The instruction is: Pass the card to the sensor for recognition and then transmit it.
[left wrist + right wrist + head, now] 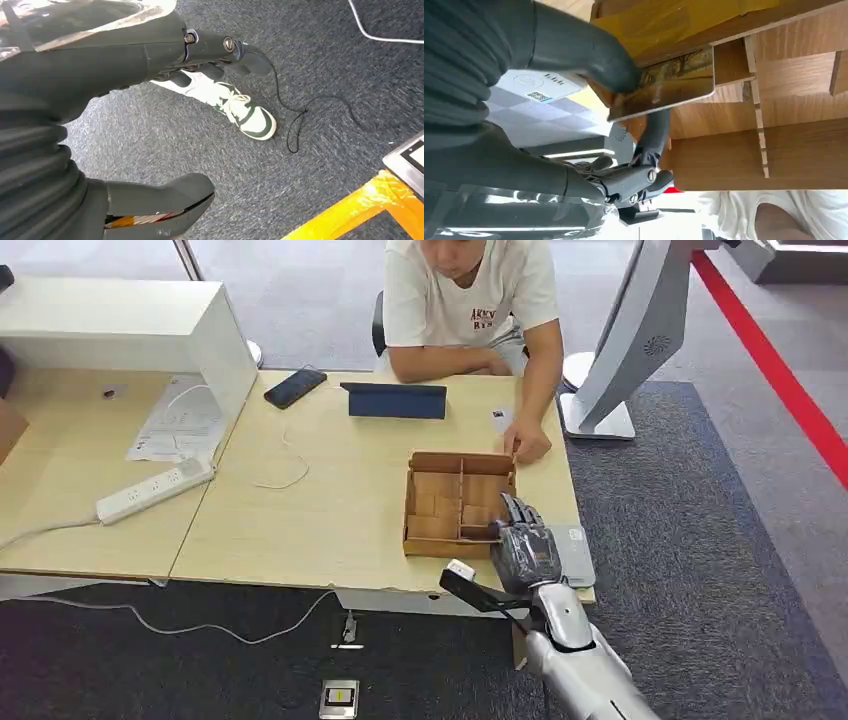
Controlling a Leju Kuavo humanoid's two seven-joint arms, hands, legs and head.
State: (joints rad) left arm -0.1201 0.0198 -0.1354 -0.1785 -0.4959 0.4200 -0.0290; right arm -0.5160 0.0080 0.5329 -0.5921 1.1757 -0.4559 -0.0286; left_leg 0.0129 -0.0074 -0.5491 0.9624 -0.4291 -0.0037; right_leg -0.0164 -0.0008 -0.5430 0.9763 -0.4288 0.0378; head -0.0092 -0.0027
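Card pinched by right hand (over wooden box).

Your head camera looks down on the table. The right wrist camera sits close against the wooden box, shared with the head view; the left apparently faces carpet.

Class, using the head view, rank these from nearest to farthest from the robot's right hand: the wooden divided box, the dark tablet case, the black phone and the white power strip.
1. Wooden divided box: right beside the right hand.
2. Dark tablet case: farther back, in front of the seated person.
3. Black phone: left of the tablet case.
4. White power strip: far left, on the neighbouring table.
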